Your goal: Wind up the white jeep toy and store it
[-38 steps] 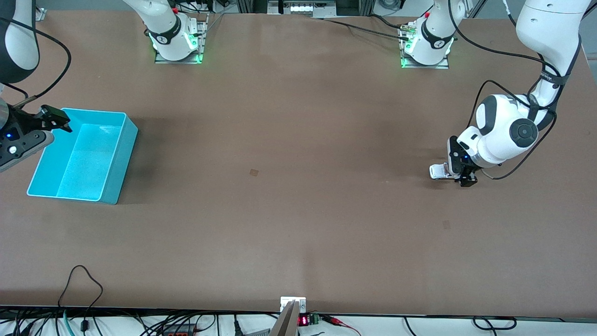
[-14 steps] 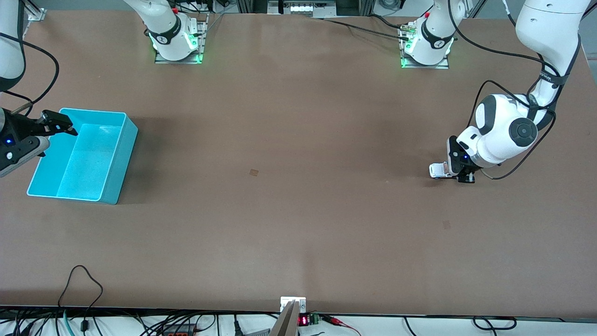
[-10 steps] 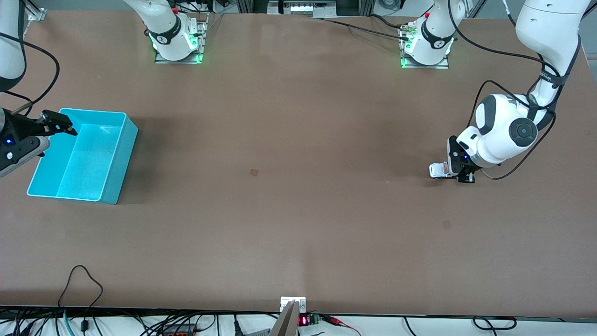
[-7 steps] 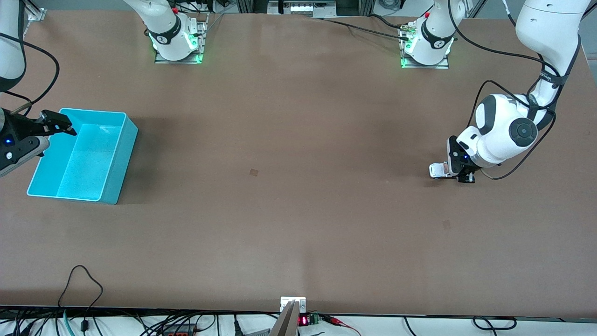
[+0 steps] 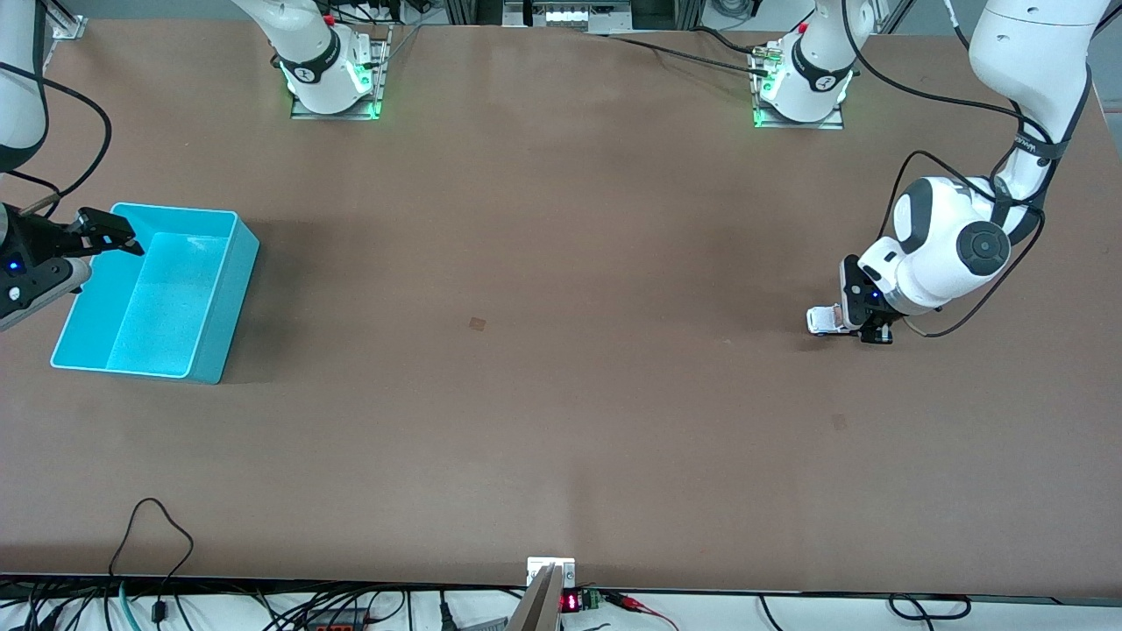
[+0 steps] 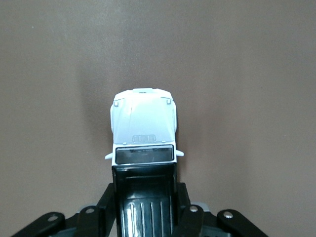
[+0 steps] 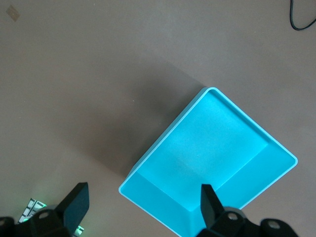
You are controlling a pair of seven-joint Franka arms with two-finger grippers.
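Note:
The white jeep toy (image 5: 820, 320) has a black roof panel and sits low on the brown table near the left arm's end. My left gripper (image 5: 863, 327) is shut on the jeep's rear. In the left wrist view the white hood (image 6: 143, 123) sticks out ahead of my left gripper (image 6: 144, 200), whose black fingers (image 6: 183, 217) press on both sides of the roof. My right gripper (image 5: 98, 235) hangs open and holds nothing over the rim of the turquoise bin (image 5: 238, 263) at the right arm's end. In the right wrist view my right gripper (image 7: 142, 205) hangs above the bin (image 7: 207, 92).
The turquoise bin has nothing in it. A small square mark (image 5: 477, 323) lies mid-table and another (image 5: 839, 421) lies nearer the front camera than the jeep. Cables (image 5: 153, 535) trail along the table's front edge.
My right arm has sunk slightly over the bin. The left gripper and the jeep have barely shifted.

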